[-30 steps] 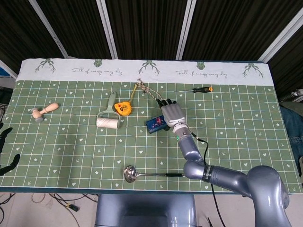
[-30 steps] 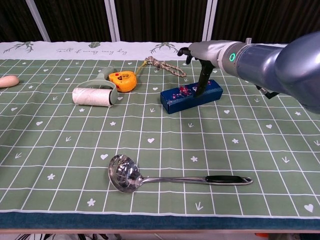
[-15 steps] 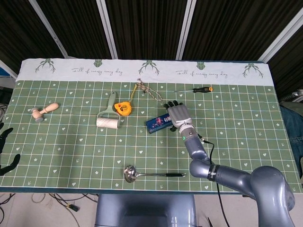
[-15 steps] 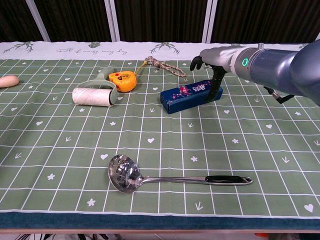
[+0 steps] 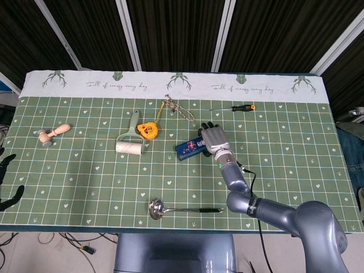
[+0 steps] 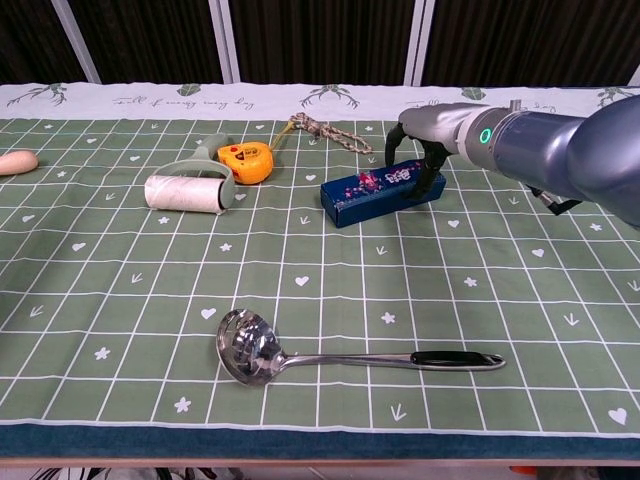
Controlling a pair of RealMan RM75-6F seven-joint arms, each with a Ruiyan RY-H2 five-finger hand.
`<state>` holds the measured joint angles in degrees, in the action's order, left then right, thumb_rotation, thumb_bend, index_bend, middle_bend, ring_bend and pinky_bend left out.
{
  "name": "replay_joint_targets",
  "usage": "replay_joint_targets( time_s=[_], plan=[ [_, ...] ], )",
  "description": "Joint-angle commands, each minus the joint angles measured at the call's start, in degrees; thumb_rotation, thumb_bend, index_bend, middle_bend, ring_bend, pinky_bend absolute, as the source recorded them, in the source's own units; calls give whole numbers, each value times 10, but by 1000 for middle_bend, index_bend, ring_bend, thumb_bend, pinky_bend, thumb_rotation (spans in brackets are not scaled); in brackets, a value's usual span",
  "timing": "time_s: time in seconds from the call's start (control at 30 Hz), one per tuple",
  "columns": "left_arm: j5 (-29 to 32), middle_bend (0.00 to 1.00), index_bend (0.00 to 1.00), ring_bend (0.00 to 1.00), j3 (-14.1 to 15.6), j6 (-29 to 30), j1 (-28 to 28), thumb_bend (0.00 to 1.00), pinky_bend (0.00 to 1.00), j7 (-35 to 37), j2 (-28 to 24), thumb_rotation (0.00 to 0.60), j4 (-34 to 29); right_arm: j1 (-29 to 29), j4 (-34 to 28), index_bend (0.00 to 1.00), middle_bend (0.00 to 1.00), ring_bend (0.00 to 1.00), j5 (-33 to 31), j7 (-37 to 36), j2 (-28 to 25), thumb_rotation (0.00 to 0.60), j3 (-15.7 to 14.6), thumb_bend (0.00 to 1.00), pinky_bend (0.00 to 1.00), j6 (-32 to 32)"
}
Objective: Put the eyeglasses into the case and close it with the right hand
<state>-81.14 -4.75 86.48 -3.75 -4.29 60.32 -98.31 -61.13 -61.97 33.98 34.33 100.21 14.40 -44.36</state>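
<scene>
Fingers (image 6: 428, 172) astride closed case (image 6: 372, 192)

The right hand (image 5: 214, 139) covers the right end of the blue case (image 6: 382, 190), the glasses cannot be seen anywhere, and the left hand (image 5: 7, 177) is cut off by the picture's edge.

Cursive script runs along the white border of the tablecloth (image 5: 170, 85), far beyond the right hand (image 5: 213, 139), printed twice; too small to read surely; the blue case (image 6: 380, 190) under its fingers bears unreadable pink print.
</scene>
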Motion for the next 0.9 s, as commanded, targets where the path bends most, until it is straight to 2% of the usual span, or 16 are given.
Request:
replay_joint_targets(
  time_s=[0.03,0.3,0.43,0.53,0.6,0.7,0.8,0.9],
  plan=[
    [0,0,139,0,0,0,0,318,0,0,0,600,0,0,0,358,148,112,1,0,1,600,0,386,225,0],
    [0,0,147,0,1,-1,0,317,0,0,-1,600,0,0,3,441,149,114,-2,1,3,600,-1,393,225,1],
    [0,0,147,0,1,-1,0,317,0,0,-1,600,0,0,2,448,150,115,-1,1,3,600,-1,395,225,-3],
    [0,0,147,0,1,-1,0,318,0,1,-1,600,0,2,1,367,150,114,-1,1,0,600,-2,395,225,-2],
    [0,0,147,0,1,-1,0,318,0,1,-1,600,0,2,-2,242,148,112,-1,5,-4,600,-5,376,225,-2],
    [0,0,148,0,1,-1,0,317,0,1,-1,600,0,4,-14,104,141,105,-5,14,-15,600,-10,276,225,-3],
    [0,0,148,0,0,-1,0,318,0,1,-1,600,1,16,-53,38,132,96,5,24,-44,600,-18,205,225,-32],
    [1,0,148,0,0,-1,0,318,0,1,0,600,2,55,-132,21,130,94,51,8,-95,600,-27,195,225,-105]
  ],
)
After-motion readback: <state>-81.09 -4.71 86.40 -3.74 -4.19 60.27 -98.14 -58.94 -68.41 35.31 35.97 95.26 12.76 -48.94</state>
